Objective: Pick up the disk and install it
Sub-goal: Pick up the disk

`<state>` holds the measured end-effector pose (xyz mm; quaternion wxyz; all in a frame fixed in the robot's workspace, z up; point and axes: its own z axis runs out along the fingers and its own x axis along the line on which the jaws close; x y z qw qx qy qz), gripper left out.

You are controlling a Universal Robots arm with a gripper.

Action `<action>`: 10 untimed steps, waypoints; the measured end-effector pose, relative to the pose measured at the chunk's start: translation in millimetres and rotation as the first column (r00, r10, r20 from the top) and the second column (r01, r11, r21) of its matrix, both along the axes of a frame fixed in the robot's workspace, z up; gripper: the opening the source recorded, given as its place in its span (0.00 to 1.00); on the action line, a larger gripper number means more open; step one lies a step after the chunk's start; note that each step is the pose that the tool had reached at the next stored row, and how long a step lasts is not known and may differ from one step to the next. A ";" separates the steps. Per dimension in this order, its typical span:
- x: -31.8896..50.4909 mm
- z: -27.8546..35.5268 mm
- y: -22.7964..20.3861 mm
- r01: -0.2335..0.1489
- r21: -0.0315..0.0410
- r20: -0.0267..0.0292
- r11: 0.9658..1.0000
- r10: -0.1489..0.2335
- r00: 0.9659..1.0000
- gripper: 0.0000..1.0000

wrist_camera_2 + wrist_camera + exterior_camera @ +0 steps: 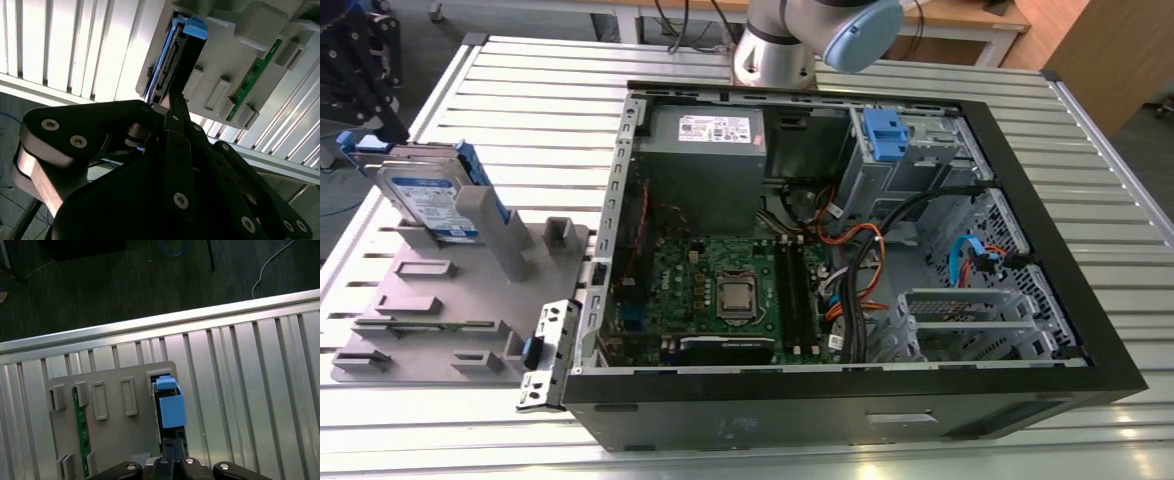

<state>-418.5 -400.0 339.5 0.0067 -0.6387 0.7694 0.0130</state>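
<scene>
One silver metal disk (pixel 430 200) in a blue plastic frame stands upright in the grey holder (pixel 467 300) at the exterior view's left; the black end effector (pixel 172 444) is at its edge, and I cannot tell whether it grips.

It looked like a robotics lab: a ribbed aluminium bench (pixel 520 80) carried an opened PC (pixel 787 412) and a grey jig (pixel 494 290), an arm (pixel 781 45) rose behind, and cables (pixel 175 247) trailed over the dark floor (pixel 100 290).

Just beyond your claw (pixel 173 446), the upright disk (pixel 170 407) stands in the way, slotted into the grey fixture (pixel 115 440). Raised blocks (pixel 100 400) crowd the fixture side of the claw. On the other side you have bare slatted table (pixel 250 375).
</scene>
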 end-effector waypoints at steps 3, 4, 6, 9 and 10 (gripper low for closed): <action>1.7 -0.3 0.0 -0.010 0.000 0.000 1.000 0.010 1.000 0.11; 1.9 -0.7 0.0 -0.011 0.000 0.000 1.000 0.011 1.000 0.11; 2.0 -1.8 0.0 -0.012 0.000 0.000 1.000 0.012 1.000 0.11; 2.1 -2.2 0.0 -0.012 0.000 0.000 1.000 0.012 1.000 0.11; 2.1 -2.3 0.0 -0.012 0.000 0.000 1.000 0.012 1.000 0.11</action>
